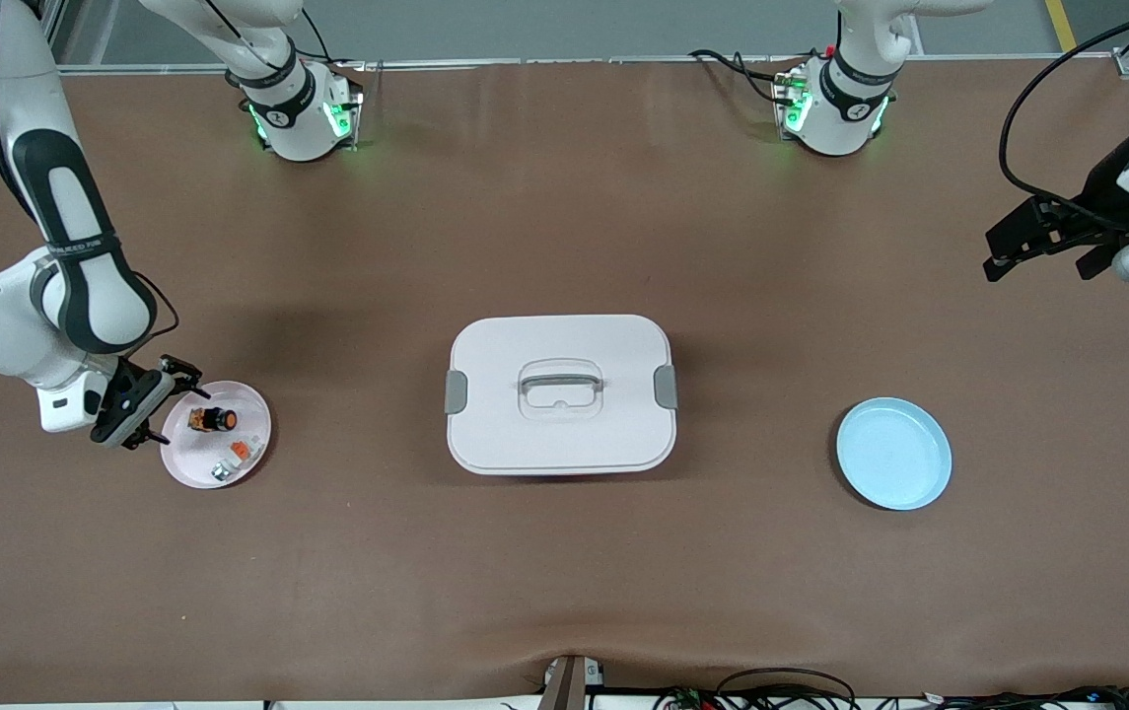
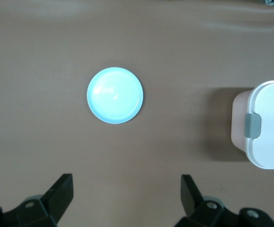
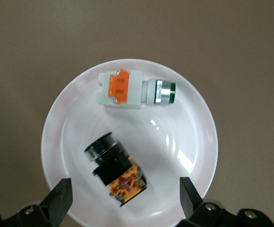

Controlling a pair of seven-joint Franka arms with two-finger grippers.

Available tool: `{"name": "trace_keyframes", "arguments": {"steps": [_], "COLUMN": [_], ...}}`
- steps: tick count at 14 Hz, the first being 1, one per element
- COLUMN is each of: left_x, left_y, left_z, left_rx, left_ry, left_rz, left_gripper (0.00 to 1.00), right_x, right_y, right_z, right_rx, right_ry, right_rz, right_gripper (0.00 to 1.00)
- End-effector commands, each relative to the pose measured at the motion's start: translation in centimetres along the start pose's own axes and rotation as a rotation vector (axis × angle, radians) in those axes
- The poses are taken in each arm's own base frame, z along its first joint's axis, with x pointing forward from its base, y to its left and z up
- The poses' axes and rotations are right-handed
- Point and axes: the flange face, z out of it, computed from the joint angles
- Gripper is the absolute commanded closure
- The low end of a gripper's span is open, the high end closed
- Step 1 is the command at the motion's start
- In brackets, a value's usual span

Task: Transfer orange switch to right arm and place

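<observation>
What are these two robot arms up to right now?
Nothing is held yet. The right end effector hangs open over the edge of a pink plate holding the orange switch and a white-and-grey piece. The left end effector waits open over the table's other end, near a blue plate. A lidded box sits between the plates.

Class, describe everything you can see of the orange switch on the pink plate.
The orange switch is a small black blocky body with a round dark collar at one end and orange-marked labelling at the other; in the front view its round end shows orange. It looks like plastic. It lies on its side in the pink plate, apart from the white-and-grey piece. Nothing grips it.
</observation>
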Motion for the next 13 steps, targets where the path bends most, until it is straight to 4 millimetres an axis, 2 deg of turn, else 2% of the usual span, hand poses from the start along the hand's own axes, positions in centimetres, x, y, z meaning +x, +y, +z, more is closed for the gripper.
{"name": "trace_keyframes", "arguments": {"steps": [1, 3, 6, 11, 13], "left_x": [0.1, 0.1, 0.1, 0.1, 0.1], "left_y": [0.1, 0.2, 0.2, 0.2, 0.3], "left_z": [-0.3, -0.3, -0.4, -0.1, -0.1], "left_rx": [-0.002, -0.002, -0.002, 0.001, 0.007], "left_ry": [0.013, 0.012, 0.012, 0.007, 0.007], "left_rz": [0.018, 0.021, 0.020, 0.023, 0.026], "left_gripper": [0.00, 0.00, 0.00, 0.00, 0.00], "right_x": [1.9, 3.5, 4.9, 6.5, 8.1], "right_y": [-1.5, -2.1, -2.6, -3.2, -4.5], "right_z": [-4.1, -7.0, -11.1, -17.8, -20.8], "right_rx": [0.011, 0.061, 0.105, 0.084, 0.024], "right_ry": [-0.083, -0.118, -0.145, -0.151, -0.162], "right_rz": [0.121, 0.215, 0.394, 0.589, 0.653], "right_gripper": [0.00, 0.00, 0.00, 0.00, 0.00]}}
